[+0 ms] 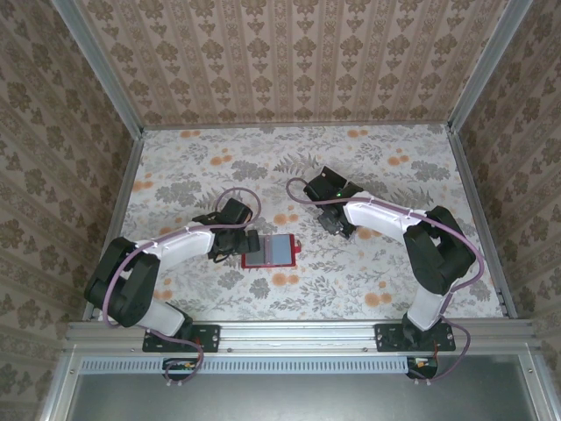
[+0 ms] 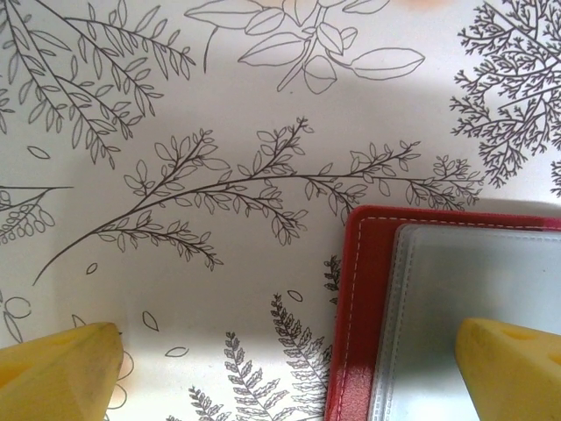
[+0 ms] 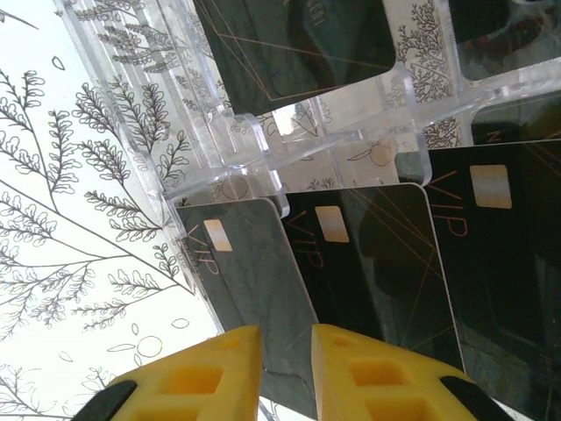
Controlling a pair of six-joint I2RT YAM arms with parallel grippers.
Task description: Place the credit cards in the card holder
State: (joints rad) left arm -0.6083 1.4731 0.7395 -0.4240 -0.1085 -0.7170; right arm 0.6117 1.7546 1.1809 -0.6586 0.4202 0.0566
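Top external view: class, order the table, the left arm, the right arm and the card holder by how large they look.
Largest: table.
Next: left arm and right arm; they look about alike, so I leave them tied.
Smallest: card holder.

Card holder (image 1: 269, 251) lies opened flat on the table (image 1: 394, 158), near the middle, between the two arms. Left gripper (image 2: 289, 377) sits at its left edge, one finger (image 2: 517, 368) over the inner pocket, the other over bare table. To the right, apart from the holder, a rack (image 3: 245, 140) holds the credit cards (image 3: 377, 263) side by side in rows; right gripper (image 3: 285, 368) straddles one card's edge.
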